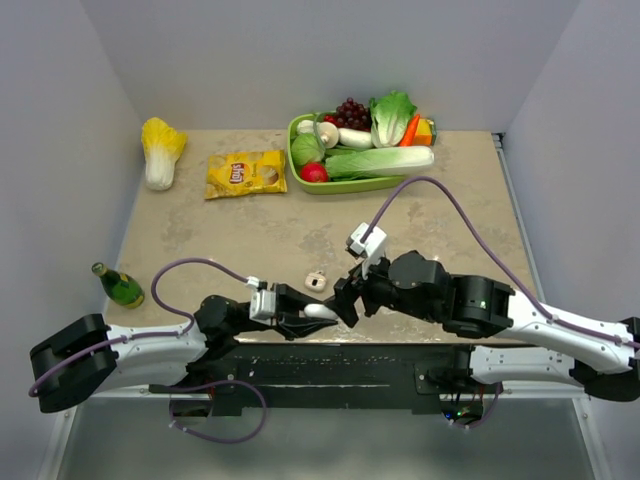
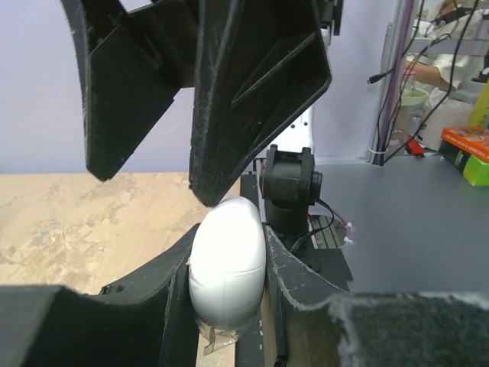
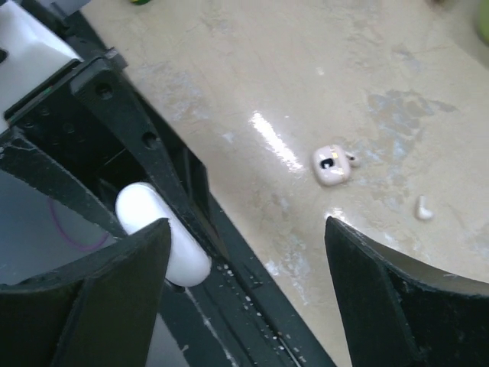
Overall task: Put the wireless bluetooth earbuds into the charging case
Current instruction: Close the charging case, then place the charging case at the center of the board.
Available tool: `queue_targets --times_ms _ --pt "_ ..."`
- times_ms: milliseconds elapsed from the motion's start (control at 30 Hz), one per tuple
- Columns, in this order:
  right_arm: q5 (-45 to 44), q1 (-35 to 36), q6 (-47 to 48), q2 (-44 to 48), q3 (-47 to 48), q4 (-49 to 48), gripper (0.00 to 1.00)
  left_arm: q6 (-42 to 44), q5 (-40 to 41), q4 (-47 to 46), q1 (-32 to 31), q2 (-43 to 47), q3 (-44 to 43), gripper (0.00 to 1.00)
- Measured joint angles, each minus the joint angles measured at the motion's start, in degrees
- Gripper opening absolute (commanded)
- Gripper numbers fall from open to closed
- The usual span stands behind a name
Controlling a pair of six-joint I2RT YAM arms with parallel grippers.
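Case [image 2: 228, 256], seemingly shut, clenched in left gripper [image 2: 228, 287]; right gripper [image 3: 252, 294] spread wide, empty, close by; risk of knocking smooth case loose while prying; earbuds [image 3: 331, 165] loose farther off.

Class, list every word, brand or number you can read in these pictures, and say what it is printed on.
No text reads clearly; only one word can be made out.
Yellow chip bag: round logo, reads "Lay's".
Green bottle: label too small to read.
Orange box: print blurred.
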State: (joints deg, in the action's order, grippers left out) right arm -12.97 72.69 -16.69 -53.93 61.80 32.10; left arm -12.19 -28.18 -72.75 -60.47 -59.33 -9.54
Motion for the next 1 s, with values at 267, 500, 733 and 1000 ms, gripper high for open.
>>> queue_targets --times_ms 267,500,733,1000 --pt "-18.38 -0.07 -3.80 8.74 -6.47 -1.33 0.88 -7.04 19.69 7.41 1.86 -2.95 -2.67 0.00" --pt "-22.47 -0.11 -7.28 5.97 -11.45 -3.23 0.86 -26.47 22.12 19.08 20.92 -23.76 -14.62 0.00" --pt "-22.25 -0.11 -9.20 6.62 -15.72 -3.67 0.87 -32.83 20.81 25.07 25.99 -40.26 -20.35 0.00" --pt "-22.25 -0.11 -9.49 8.00 -16.31 -5.29 0.91 -33.33 21.00 29.88 29.27 -45.03 -26.01 0.27"
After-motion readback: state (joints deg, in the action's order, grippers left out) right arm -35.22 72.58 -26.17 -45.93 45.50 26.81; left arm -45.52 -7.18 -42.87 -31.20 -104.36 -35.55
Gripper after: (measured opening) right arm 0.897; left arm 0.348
